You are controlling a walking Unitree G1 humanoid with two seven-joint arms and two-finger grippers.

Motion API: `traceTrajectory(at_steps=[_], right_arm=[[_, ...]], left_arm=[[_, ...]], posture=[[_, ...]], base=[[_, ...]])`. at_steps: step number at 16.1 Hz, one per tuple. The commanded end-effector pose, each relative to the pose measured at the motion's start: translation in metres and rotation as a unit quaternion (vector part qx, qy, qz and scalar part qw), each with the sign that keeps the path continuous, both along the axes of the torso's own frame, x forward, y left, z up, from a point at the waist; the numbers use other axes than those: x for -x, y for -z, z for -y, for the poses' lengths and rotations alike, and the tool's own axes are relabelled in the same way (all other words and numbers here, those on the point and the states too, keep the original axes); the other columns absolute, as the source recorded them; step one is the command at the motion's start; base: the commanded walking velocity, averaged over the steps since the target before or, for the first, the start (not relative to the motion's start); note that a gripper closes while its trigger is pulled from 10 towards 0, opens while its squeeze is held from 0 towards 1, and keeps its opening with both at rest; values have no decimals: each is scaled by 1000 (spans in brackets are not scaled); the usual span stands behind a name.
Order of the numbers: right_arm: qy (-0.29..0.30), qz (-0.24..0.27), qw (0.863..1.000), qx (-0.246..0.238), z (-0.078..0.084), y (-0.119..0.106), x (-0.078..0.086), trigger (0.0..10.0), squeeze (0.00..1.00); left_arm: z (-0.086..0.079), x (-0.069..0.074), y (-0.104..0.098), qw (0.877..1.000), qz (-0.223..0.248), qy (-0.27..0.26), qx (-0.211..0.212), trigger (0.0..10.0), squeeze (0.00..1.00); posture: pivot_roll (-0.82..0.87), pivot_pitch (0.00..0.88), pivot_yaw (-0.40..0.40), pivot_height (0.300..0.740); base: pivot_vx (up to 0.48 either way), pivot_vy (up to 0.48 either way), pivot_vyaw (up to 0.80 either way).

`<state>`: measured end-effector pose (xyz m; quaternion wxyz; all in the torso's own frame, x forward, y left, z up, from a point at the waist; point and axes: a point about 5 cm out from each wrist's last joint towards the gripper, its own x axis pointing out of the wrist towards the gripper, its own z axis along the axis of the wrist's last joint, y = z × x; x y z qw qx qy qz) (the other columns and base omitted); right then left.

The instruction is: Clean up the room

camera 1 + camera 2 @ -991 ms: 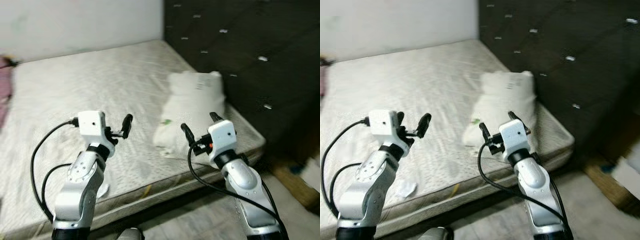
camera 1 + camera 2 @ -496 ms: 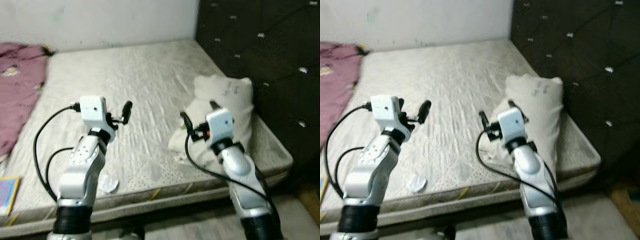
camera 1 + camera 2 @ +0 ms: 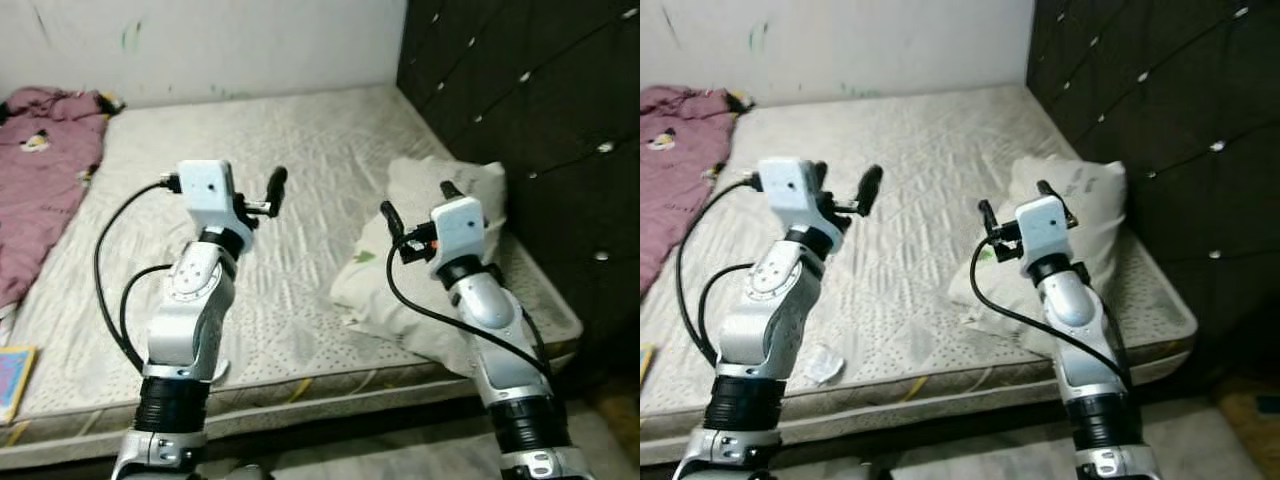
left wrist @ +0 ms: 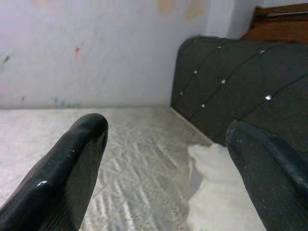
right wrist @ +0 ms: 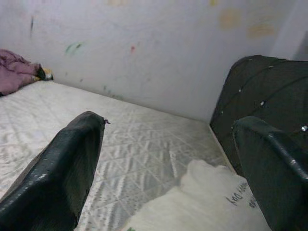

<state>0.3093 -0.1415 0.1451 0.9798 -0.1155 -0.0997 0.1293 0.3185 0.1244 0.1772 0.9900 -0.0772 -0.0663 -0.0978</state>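
Note:
A white pillow (image 3: 400, 290) lies crumpled on the right side of the bare mattress (image 3: 320, 140), against the dark headboard. A maroon garment (image 3: 40, 170) is heaped at the mattress's far left. A small crumpled white paper (image 3: 823, 365) rests near the front edge. My left gripper (image 3: 845, 185) hovers open over the middle of the mattress, holding nothing. My right gripper (image 3: 1015, 200) hovers open just above the pillow's left end, also holding nothing. The right wrist view looks across the pillow (image 5: 207, 202) toward the wall.
The padded dark headboard (image 3: 530, 120) rises along the right side. A white wall backs the bed. A blue and yellow book (image 3: 10, 378) lies at the lower left, on the mattress. Floor shows at the lower right corner.
The camera has swung left, bringing the maroon garment and the book into view. Both arms sit a little higher in the picture. Both grippers stay open and nothing was taken hold of.

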Motion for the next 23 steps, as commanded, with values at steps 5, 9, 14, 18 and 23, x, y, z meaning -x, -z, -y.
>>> traceTrajectory(at_steps=[5, 9, 14, 18, 23], right_arm=[[-12, 24, 1000, -15, -7, -10, -1, 10000, 0], [9, -2, 1000, -12, -4, 7, 18, 10000, 0], [41, -55, 996, -61, -1, 24, 24, 10000, 0], [48, -74, 993, -77, -1, 29, 31, 10000, 0], [53, -79, 992, -79, 3, 28, 35, 10000, 0]], left_arm=[[-3, 0, 24, 999, -33, -12, -7, 10000, 0], [1, 11, 38, 998, -57, 7, -7, 10000, 0], [7, 28, 56, 995, -95, 20, 9, 10000, 0], [7, 31, 53, 995, -97, 29, 15, 10000, 0], [11, 35, 54, 994, -103, 36, 12, 10000, 0]], posture=[[-21, 0, 25, 740], [-31, 0, 27, 740], [-35, 0, 29, 740], [-33, 0, 38, 740], [-39, 0, 36, 740]], base=[[0, 0, 0], [0, 0, 331], [0, 0, 160], [0, 240, 0], [0, 480, 0]])
